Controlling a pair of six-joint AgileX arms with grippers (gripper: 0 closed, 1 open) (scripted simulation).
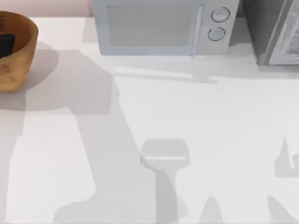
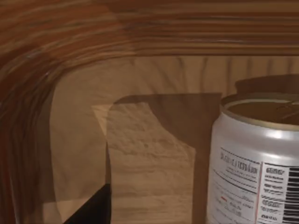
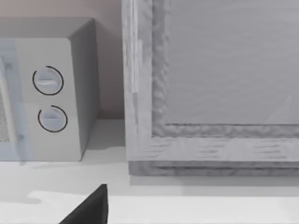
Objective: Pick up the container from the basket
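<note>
the basket (image 1: 16,51) sits at the far left edge of the table (image 1: 140,140), with a dark piece of the left arm (image 1: 5,44) showing inside its rim. in the left wrist view the left gripper is down inside the basket (image 2: 70,46), just beside the container (image 2: 254,158), a silvery can standing upright on the basket floor; one dark fingertip (image 2: 91,210) shows, touching nothing, and i cannot tell how far the fingers are spread. a white microwave (image 1: 163,25) stands at the back. the right wrist view faces the microwave's knobs (image 3: 49,100) and a grey cabinet (image 3: 210,84), one fingertip (image 3: 88,207) over the table; its spread is also unclear.
</note>
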